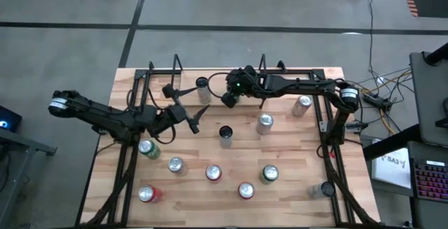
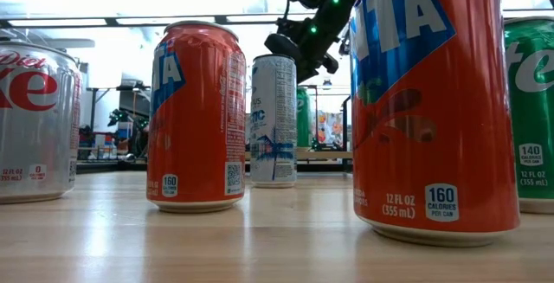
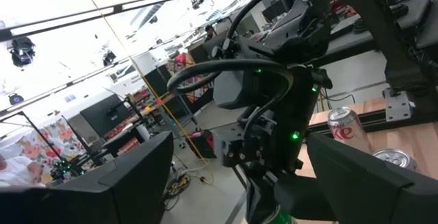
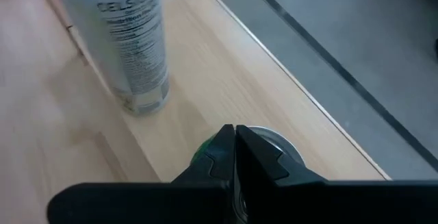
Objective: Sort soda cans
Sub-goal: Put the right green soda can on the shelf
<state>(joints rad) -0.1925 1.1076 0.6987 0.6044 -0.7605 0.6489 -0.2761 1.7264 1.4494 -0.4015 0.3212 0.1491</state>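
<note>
Right claw [image 4: 235,148], fingers pressed together above a green-sided can [image 4: 270,145], should spread before descending squarely over it.

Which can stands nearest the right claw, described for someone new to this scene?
Start at the table's back edge, by the black frame rail. Left of the shut right claw stands a tall silver can. Slimmer and taller than the squat soda cans nearer the front, it reads Celsius.

Orange can [image 2: 437,101], nearest: "NTA", "12 FL OZ (355 mL)", "160 CALORIES PER CAN".
Second orange can [image 2: 196,114]: "160".
Silver can [image 2: 36,123], left: "Diet", "0".
Green can [image 2: 531,110], right: "140".
Slim white can [image 4: 130,39]: "CELSIUS".
</note>
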